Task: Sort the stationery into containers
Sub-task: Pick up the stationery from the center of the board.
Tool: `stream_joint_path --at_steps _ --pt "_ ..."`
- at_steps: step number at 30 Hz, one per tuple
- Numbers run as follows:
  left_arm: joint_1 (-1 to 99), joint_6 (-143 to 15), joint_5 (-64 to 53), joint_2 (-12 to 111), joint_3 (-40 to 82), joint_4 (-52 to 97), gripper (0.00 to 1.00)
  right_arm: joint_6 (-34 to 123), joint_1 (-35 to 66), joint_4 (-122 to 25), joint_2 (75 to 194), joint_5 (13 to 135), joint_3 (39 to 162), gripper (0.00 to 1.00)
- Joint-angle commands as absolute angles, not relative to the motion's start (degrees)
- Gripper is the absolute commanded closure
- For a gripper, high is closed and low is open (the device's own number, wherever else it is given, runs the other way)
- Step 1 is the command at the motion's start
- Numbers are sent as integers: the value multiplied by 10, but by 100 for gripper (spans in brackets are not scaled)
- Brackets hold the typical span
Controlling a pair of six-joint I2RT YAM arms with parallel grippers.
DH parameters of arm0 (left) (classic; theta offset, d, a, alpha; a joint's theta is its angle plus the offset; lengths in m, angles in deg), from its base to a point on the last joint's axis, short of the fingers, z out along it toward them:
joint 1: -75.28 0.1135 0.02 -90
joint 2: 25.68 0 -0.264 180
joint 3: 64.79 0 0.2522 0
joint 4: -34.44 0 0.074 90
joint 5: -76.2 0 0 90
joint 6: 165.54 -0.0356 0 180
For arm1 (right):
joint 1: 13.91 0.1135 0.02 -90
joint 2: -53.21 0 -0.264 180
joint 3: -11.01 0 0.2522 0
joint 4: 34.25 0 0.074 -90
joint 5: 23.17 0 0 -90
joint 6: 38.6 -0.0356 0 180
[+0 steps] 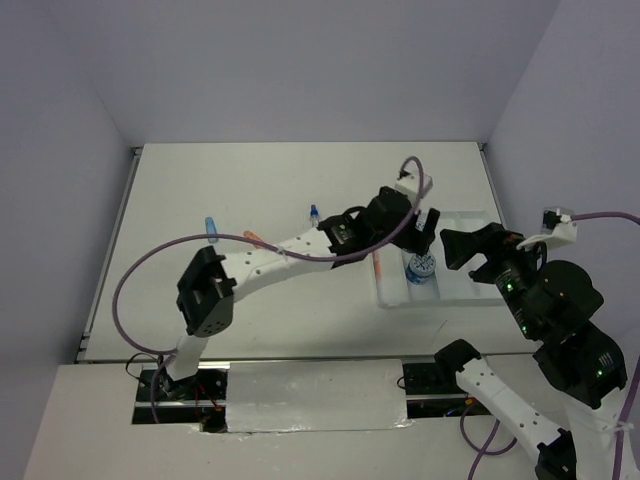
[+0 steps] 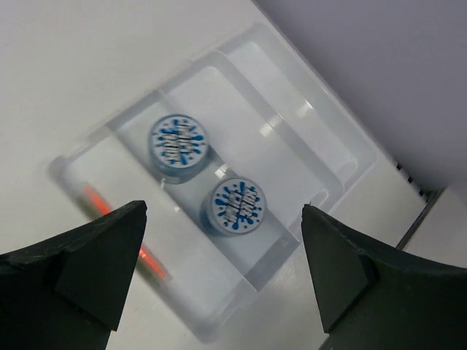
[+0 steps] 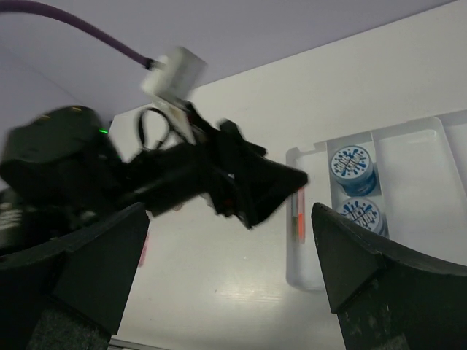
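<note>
Left gripper (image 2: 224,210) hangs over the white tray (image 2: 343,157), jaws spread and holding nothing. At lower left of that view the orange pen (image 2: 93,198) lies in a narrow slot. Mid-frame, I see 2 rolls (image 2: 177,142) sharing the wider compartment, like with like. Right gripper (image 3: 230,211) is also agape and holding nothing.

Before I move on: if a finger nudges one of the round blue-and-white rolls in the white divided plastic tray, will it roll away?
Probably not. This round blue-and-white roll lies flat, printed face up, so it should slide, not roll. Its twin sits close, so a push may bump it. The walls of the white divided plastic tray likely contain both.
</note>
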State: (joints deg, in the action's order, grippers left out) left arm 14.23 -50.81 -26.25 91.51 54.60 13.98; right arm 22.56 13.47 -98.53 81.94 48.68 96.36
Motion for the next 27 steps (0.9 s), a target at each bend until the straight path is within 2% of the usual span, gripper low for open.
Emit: stream_joint_path --at_steps 1,6,9,11,13,14,20,25,27 --pt "212 -401 -362 811 550 25 1 243 134 -913 853 507 973 0" --pt "382 -330 -363 677 413 -87 1 227 135 -832 903 569 936 0" --pt "463 -329 -359 575 341 -148 1 248 138 -781 1007 638 925 1" --pt "499 -348 -344 490 287 -165 1 269 150 -768 1123 666 951 1" --pt "508 -367 -340 417 261 -179 1 284 184 -778 1206 637 984 2" --pt "511 -373 -343 396 248 -207 1 291 194 -786 1292 619 1006 2" --pt "513 -445 -378 295 268 -327 1 310 220 -868 1605 565 1230 5" --pt "514 -511 -404 210 218 -322 1 311 226 -910 1749 543 1343 7" --pt "514 -520 -400 193 197 -311 1 312 227 -913 1793 554 1374 10"
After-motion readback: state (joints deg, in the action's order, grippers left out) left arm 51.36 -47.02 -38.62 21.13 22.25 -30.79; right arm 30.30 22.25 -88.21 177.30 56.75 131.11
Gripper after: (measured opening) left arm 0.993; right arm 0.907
